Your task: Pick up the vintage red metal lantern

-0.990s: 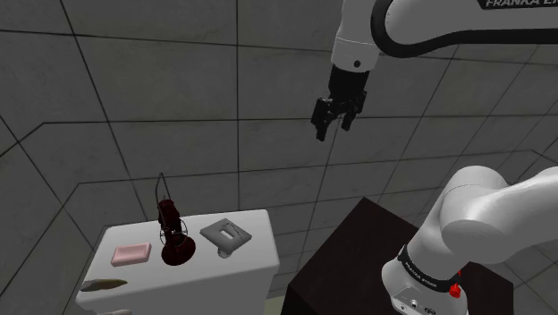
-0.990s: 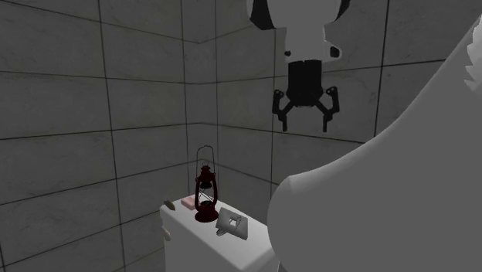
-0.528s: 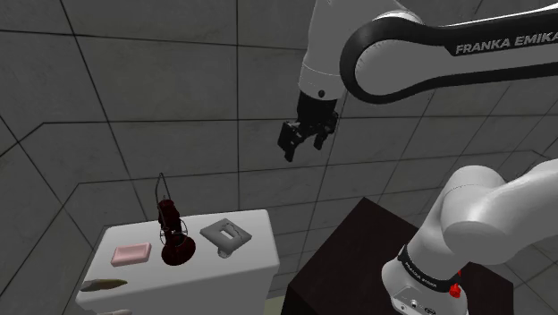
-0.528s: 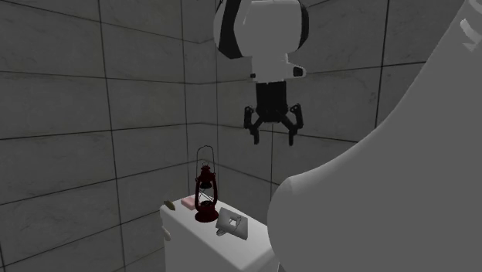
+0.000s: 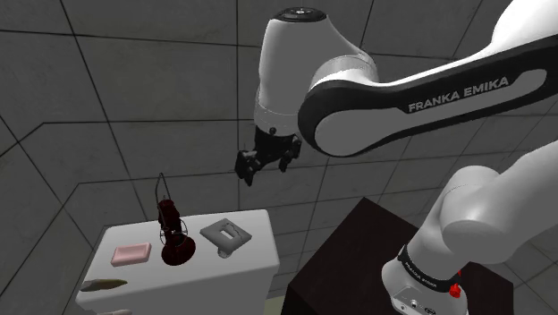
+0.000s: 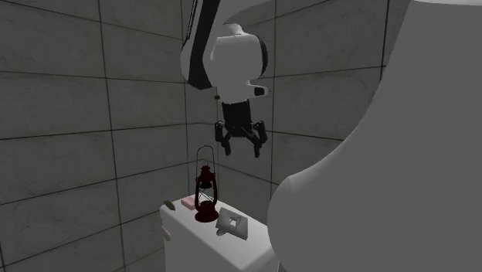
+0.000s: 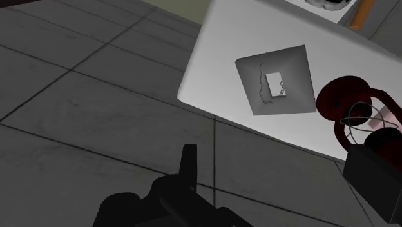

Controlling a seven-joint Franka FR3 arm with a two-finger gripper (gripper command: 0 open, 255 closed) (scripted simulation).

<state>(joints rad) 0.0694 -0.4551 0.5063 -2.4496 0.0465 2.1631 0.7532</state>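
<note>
**A:** Where is the all-black two-finger claw [image 5: 261, 168]?

**B:** It hangs high in the air at the end of the white arm [image 5: 295, 63], well above the white cabinet [image 5: 255, 258]. Its fingers [image 6: 226, 144] are spread apart, with nothing between them.

**A:** And the dark red metal lantern [image 5: 173, 234] with the thin wire handle?

**B:** It stands upright on the cabinet top, well below the claw and off to the shoulder view's left of it. Nothing touches it. In the wrist view its round base shows just beyond one finger, apart from it.

**A:** Is anything closer to the claw?

**B:** A flat grey square plate [image 5: 225, 235] with a pale rectangle in its middle lies beside the lantern, on the side toward the claw. A flat pink block [image 5: 131, 254] lies on the lantern's other side, farther from the claw.

**A:** What is straight ahead of the fingers?

**B:** Grey tiled wall [image 7: 96, 97], just off the cabinet's edge.
</note>
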